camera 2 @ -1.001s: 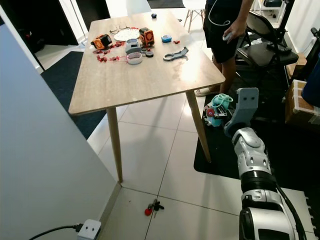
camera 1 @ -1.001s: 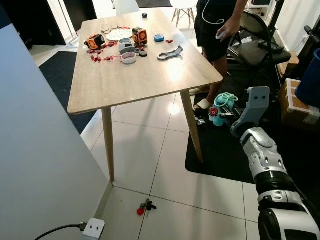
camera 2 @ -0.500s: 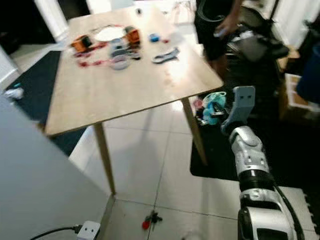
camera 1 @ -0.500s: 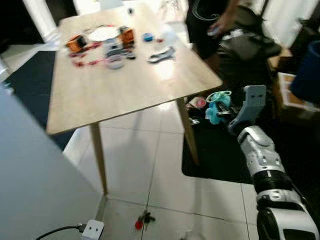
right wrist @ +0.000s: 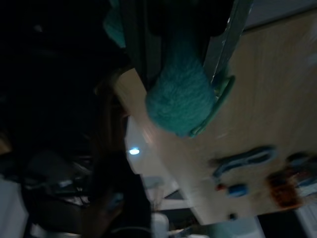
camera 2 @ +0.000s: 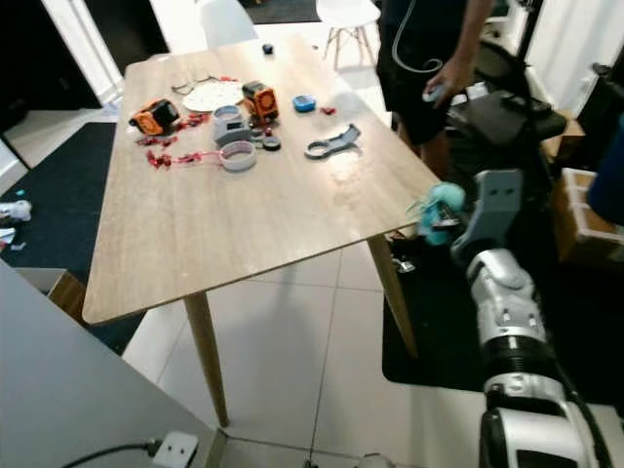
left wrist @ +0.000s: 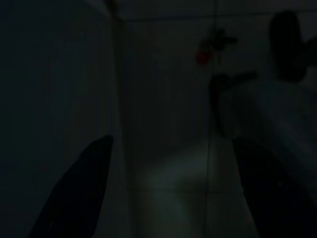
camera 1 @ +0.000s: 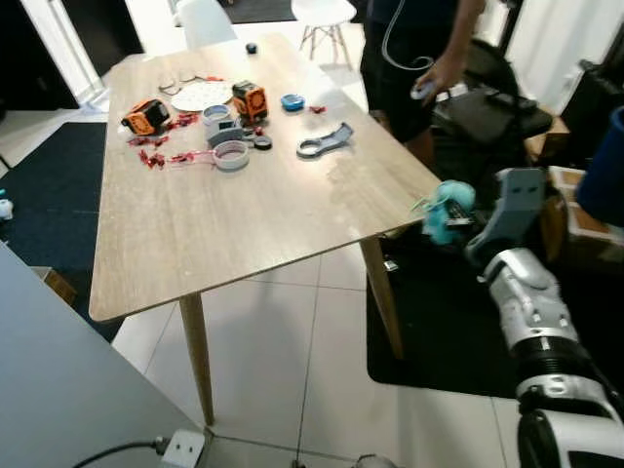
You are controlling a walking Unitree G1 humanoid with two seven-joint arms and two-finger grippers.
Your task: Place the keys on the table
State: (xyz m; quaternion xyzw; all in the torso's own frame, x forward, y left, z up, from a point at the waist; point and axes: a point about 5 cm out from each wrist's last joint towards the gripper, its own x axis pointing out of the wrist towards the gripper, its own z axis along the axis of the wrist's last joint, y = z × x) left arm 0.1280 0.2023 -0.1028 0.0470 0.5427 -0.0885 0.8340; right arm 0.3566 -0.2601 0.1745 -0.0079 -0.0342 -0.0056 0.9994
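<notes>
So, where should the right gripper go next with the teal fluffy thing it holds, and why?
Probably a short move further in over the table before lowering. The right gripper is shut on the teal fluffy bundle beside the table's right-hand corner, not clearly over the wood. Letting go here might drop it to the floor.

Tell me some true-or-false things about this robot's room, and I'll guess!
1. The right gripper is squeezing a fluffy teal thing. True.
2. The wooden table has nothing on it. False: small parts lie at its far end, like a grey wrench-shaped piece.
3. A person stands beside the table. True.
4. The red keys lie on the table. False: they lie on the floor tiles.
</notes>
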